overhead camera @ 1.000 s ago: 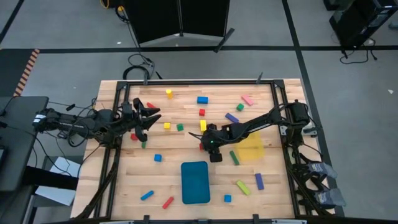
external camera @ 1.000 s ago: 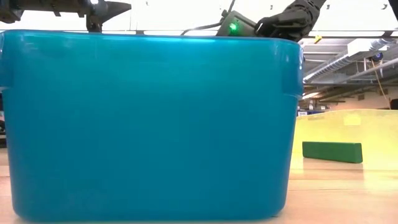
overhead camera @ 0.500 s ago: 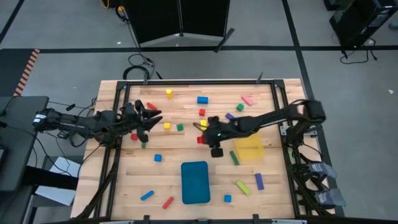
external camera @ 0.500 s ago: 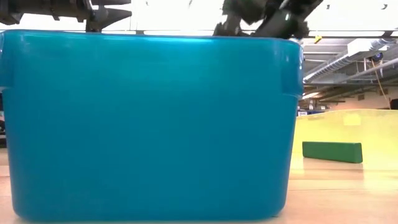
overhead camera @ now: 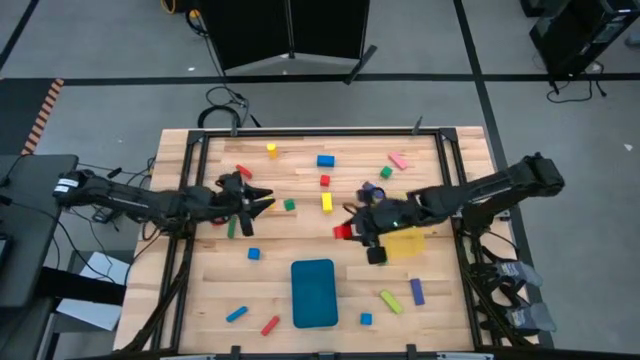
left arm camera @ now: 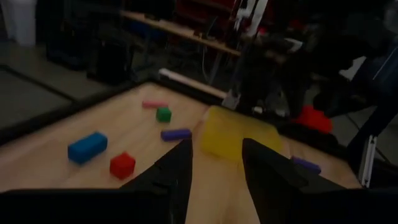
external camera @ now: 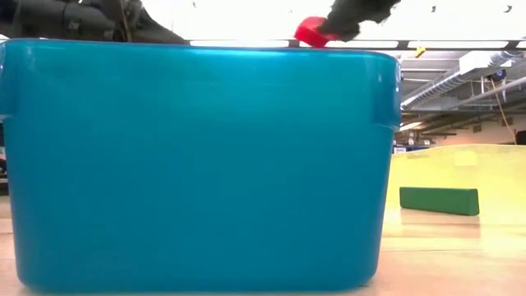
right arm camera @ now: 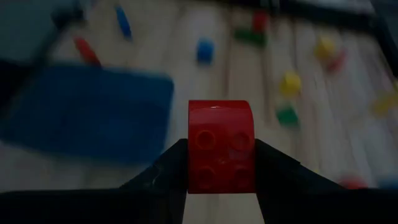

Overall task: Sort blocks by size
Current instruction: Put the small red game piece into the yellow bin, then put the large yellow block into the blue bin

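Observation:
My right gripper [overhead camera: 350, 229] is over the middle of the table, between the blue tray [overhead camera: 313, 293] and the yellow bin [overhead camera: 405, 243], shut on a small red cube [right arm camera: 221, 146]. The cube also shows above the tray's rim in the low view [external camera: 311, 33]. My left gripper [overhead camera: 262, 203] is open and empty over the table's left half, pointing toward the right edge. It is near a green cube [overhead camera: 289, 205] and a yellow bar [overhead camera: 326, 202]. Many more blocks lie on the table. My right gripper pinches the red cube by two opposite sides [right arm camera: 191, 149] between its two fingers. The fingers come from the table's right side and point toward its left. The cube is lifted clear of the table [external camera: 311, 33], and its face with round hollows is turned toward the wrist camera.
Loose blocks lie along the far side: yellow [overhead camera: 271, 150], blue [overhead camera: 326, 160], pink [overhead camera: 398, 160], red [overhead camera: 325, 181]. A green bar [overhead camera: 377, 253] lies beside the bin. More bars lie near the front edge, on both sides of the tray.
My right gripper has gone up and toward the table's right edge with the red cube, which now shows above the tray's rim in the low view. My left gripper has moved toward the table's right, staying open.

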Motion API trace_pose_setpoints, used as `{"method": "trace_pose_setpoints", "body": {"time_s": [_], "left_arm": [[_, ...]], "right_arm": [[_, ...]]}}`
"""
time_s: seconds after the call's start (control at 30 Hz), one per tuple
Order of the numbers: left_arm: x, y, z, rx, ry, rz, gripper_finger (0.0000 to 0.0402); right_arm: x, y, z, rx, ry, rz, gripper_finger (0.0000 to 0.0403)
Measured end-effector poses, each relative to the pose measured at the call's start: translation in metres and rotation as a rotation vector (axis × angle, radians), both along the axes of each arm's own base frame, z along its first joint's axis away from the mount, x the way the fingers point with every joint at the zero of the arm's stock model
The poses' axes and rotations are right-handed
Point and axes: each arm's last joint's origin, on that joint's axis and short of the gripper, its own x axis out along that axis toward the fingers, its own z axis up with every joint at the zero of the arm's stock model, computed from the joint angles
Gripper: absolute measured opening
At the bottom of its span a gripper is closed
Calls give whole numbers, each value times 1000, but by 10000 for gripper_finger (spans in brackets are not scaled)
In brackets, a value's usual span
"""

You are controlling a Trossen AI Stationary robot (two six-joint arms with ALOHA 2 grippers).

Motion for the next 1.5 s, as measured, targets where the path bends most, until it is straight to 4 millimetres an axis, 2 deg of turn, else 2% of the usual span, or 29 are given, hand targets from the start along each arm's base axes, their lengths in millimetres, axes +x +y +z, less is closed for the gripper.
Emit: {"method": "trace_pose_setpoints", "body": {"time_s": [0.1,0.23,0.37,0.47,0.53,0.63,0.7,0.8,0.93,1.07,1.27,1.5], "left_arm": [[5,-1,-7,-19,35,-9,148],[11,-2,-12,-25,58,-32,148],[14,-3,-13,-40,47,-38,148],[16,-3,-15,-42,60,-39,148],[17,-4,-17,-44,69,-56,148],[19,-5,-19,-48,83,-84,148],[20,-5,-22,-46,98,-90,148],[23,-4,-27,-41,128,-66,147],[26,0,-34,-54,185,30,147],[31,9,-32,-74,345,110,147],[40,30,-25,-224,685,337,147],[56,54,-14,-131,874,383,151]], "right_arm": [[-22,4,-3,-58,123,-134,152],[-53,8,-8,-50,213,-294,152],[-81,6,-29,-25,291,-478,152],[-94,2,-49,25,296,-600,152],[-100,0,-64,46,312,-664,170],[-108,-4,-82,58,336,-741,234],[-111,-5,-89,60,341,-759,281],[-110,-6,-89,54,296,-757,336],[-102,-4,-82,58,177,-711,371],[-95,-2,-75,72,93,-645,375],[-87,-2,-73,82,49,-626,353],[-80,-1,-67,93,-42,-612,324]]}}
